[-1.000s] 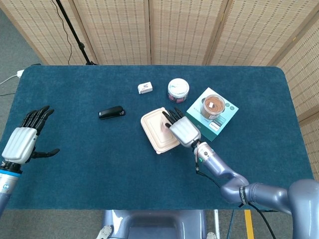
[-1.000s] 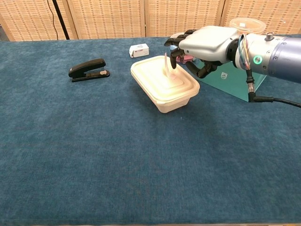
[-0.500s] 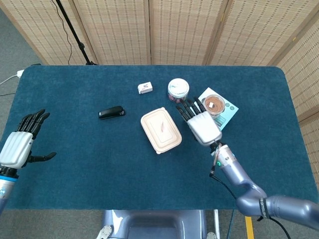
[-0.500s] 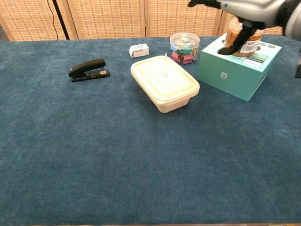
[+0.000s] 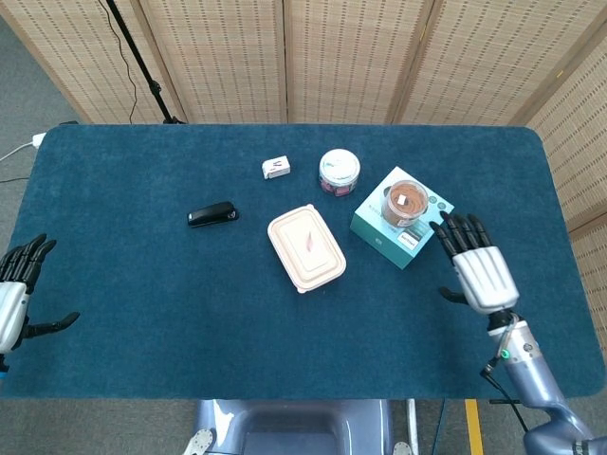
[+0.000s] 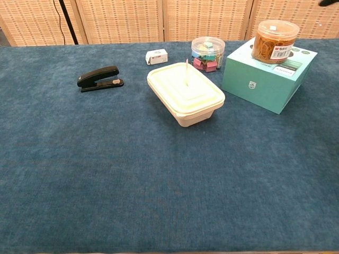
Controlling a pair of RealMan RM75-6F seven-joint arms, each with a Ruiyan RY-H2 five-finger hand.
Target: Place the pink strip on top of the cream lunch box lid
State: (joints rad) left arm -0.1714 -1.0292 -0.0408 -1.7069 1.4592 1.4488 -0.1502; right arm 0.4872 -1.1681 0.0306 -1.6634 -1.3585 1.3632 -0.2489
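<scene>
Right hand withdrawn; pink strip upright on lunch box lid.

Pink strip upright on closed cream lunch box lid.

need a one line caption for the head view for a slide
Pink strip standing on the cream lunch box lid, both hands, left and right, open and apart from it at the table's edges.
</scene>
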